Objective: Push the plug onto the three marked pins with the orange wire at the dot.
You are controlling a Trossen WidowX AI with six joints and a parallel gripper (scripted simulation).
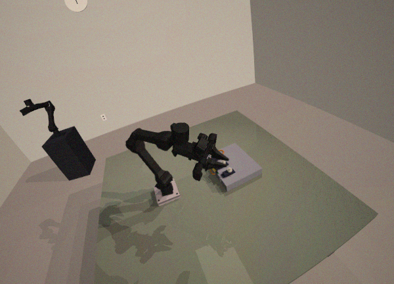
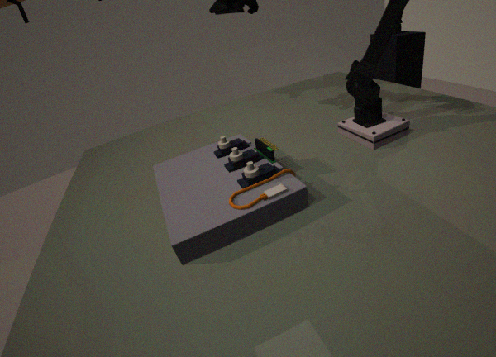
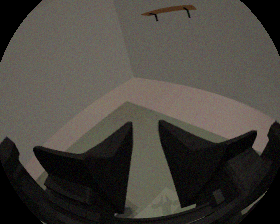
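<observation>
My gripper (image 1: 228,162) (image 3: 145,125) is partly open with nothing between its fingers. It hangs high, and in the top view it overlaps the near part of the holder (image 1: 247,162) (image 2: 194,204). The white plug (image 2: 275,191) lies flat on top of the holder near a corner. Its orange lead (image 2: 240,207) curves back in a loop beside the nearest servo (image 2: 257,176). A row of thin yellowish pins (image 2: 269,144) sticks out sideways from a dark green-edged board at the holder's edge. The marked band and its dot are too small to tell.
Two more dark servos (image 2: 243,160) (image 2: 231,147) with pale round horns stand in line on the holder. The arm's pale base plate (image 1: 167,196) (image 2: 374,135) stands off the holder's pin side. A dark block (image 1: 69,154) carrying another arm stands farther back on the floor.
</observation>
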